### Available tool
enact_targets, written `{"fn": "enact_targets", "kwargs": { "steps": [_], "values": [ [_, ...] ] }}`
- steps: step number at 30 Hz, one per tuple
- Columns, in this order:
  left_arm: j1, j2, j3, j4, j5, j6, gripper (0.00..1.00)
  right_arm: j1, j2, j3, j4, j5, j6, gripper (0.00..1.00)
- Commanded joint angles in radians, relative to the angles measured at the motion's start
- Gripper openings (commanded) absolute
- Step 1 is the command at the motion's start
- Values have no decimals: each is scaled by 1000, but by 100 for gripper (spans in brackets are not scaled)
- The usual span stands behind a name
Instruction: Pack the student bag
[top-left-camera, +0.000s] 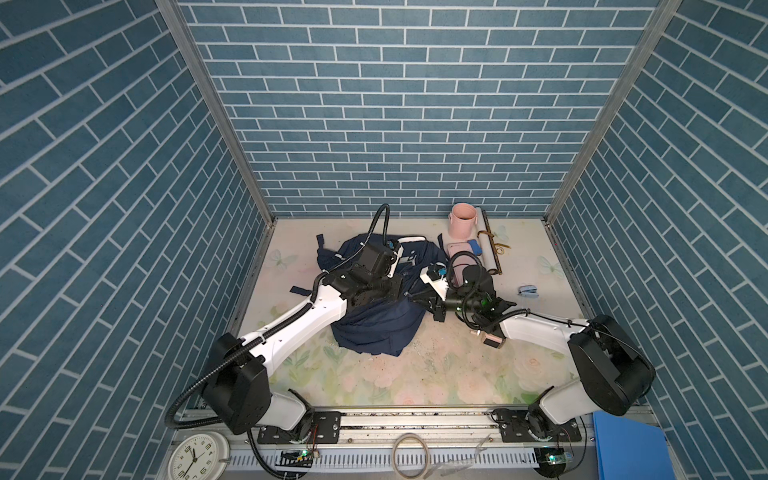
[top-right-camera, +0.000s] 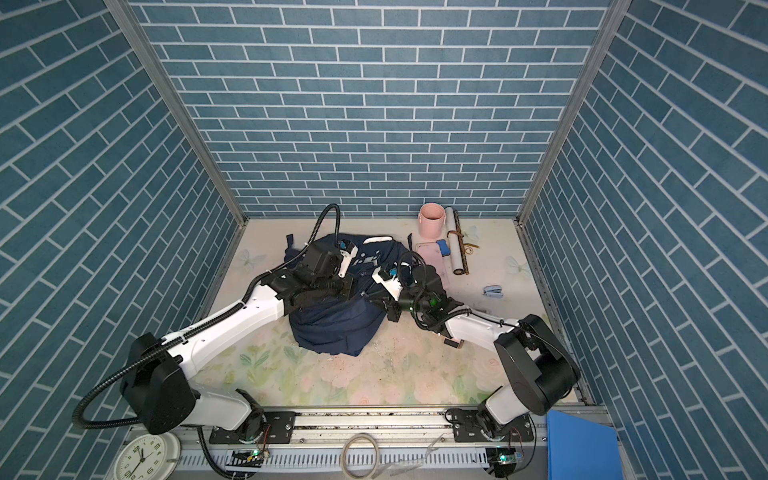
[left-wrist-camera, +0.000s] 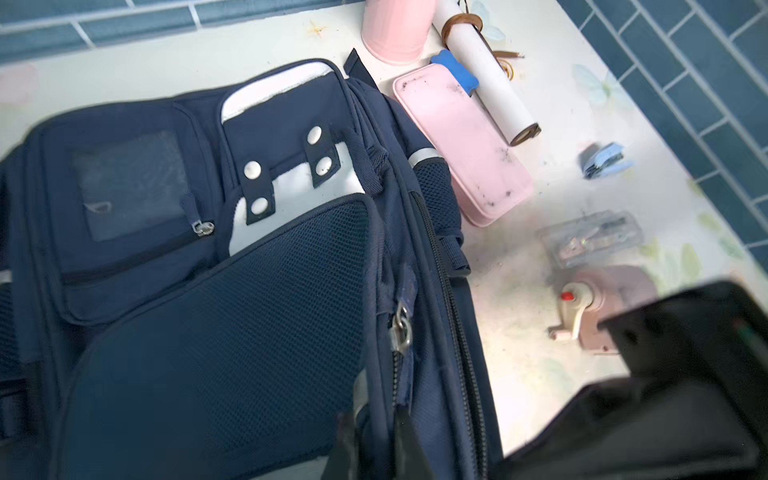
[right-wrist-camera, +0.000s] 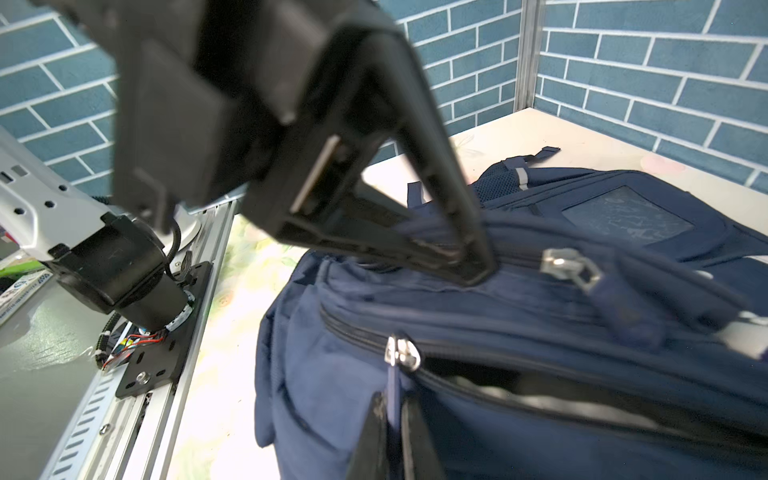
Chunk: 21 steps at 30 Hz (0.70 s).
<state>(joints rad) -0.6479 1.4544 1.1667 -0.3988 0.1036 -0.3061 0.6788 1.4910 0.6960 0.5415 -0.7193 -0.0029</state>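
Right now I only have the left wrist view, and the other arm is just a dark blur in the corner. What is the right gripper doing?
Observer: The right gripper is shut on the blue zipper pull of the bag.
Operator: Is that zip open at all?
Observer: Partly. A dark gap shows beside the slider.
Operator: And my left gripper?
Observer: Seen from the side, the left gripper is shut on the top of the bag, pinching it.
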Motion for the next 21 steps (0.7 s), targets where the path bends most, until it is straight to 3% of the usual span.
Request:
{"fn": "enact_targets", "kwargs": {
  "steps": [1,4,7,9,12,18,21],
  "values": [
    [-7,4,67,157,29,-134,0,9,-38,-27,-9,28,-67,0],
    [-30,47,91,198,34,-144,0,10,-46,-30,-33,54,-80,0],
    [-45,78,126,144,61,-36,0,10,-38,-25,-55,76,-67,0],
    [-38,64,123,70,17,65,31,9,-43,-37,-54,85,-60,0],
    [-28,4,84,-21,-65,234,53,4,-65,-62,-42,99,-57,0],
    [-25,-109,-64,-104,-150,553,62,-18,-79,-88,-61,102,-62,0],
    [-26,-124,-124,-119,-181,641,63,-20,-84,-91,-78,108,-65,0]
  ]
}}
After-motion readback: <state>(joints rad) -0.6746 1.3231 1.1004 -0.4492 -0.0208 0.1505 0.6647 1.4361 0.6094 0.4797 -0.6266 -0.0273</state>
